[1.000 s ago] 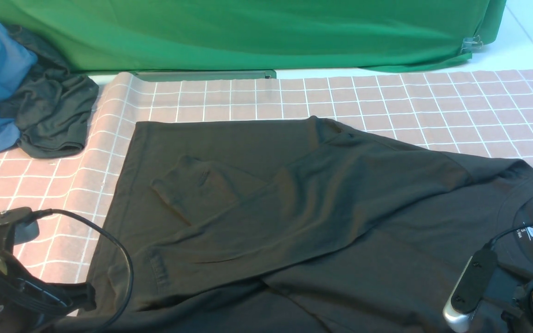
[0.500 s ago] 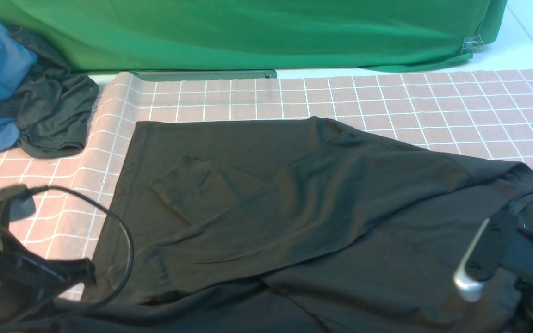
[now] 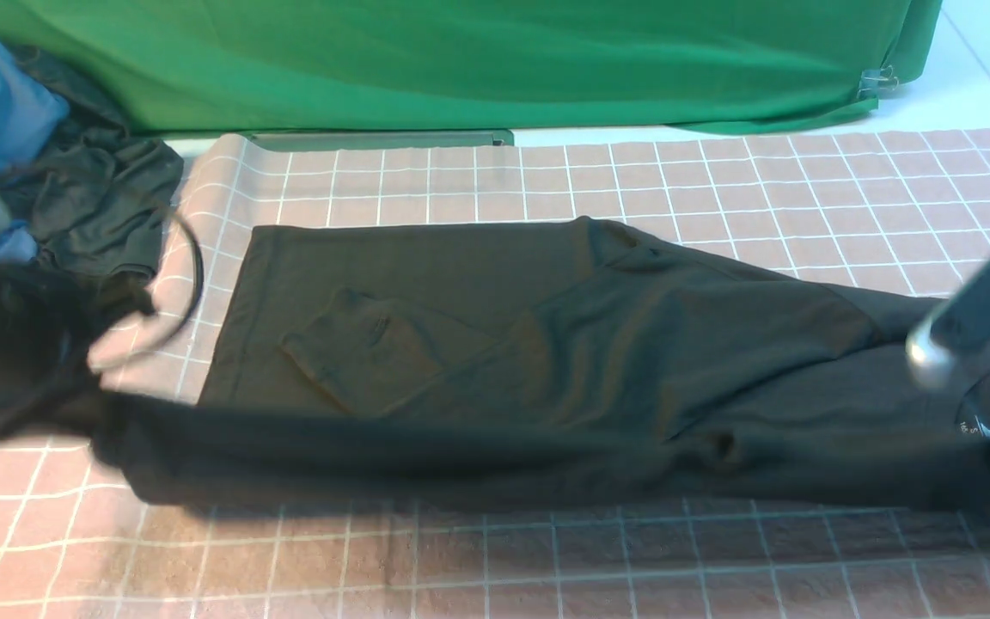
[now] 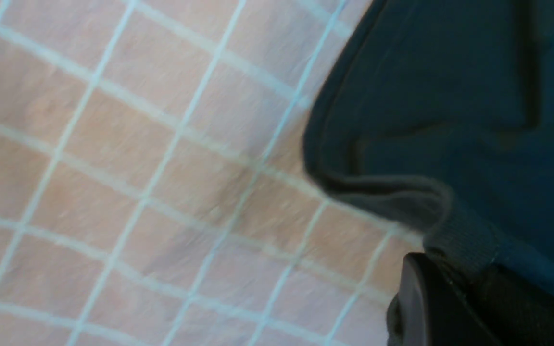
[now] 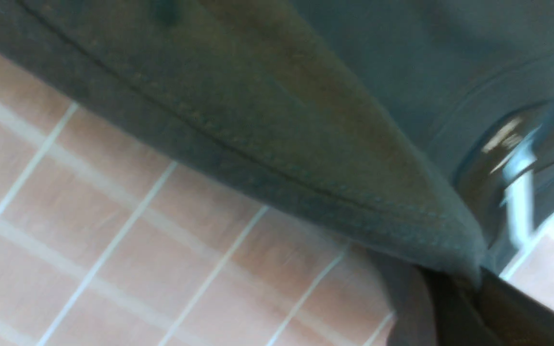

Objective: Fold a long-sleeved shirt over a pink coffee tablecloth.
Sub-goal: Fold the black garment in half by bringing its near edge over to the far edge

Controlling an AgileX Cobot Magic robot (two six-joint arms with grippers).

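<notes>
Two end effectors, left (image 4: pixel 450 283) and right (image 5: pixel 469 283), pinch the big soft black long-sleeved shirt (image 3: pixel 478 309) at its near edge, probably to fold it over. It lies partly on the pink cloth with white squares (image 3: pixel 495 185).

The large black soft-knit long-sleeved shirt (image 3: pixel 478 344) lay partly folded, one sleeve slanting across its body, its near edge lifted, sagging and blurred. The wide dusty-pink tablecloth with a grid of thin white lines (image 3: pixel 478 559) spread beneath it, showing on the near and far sides.
</notes>
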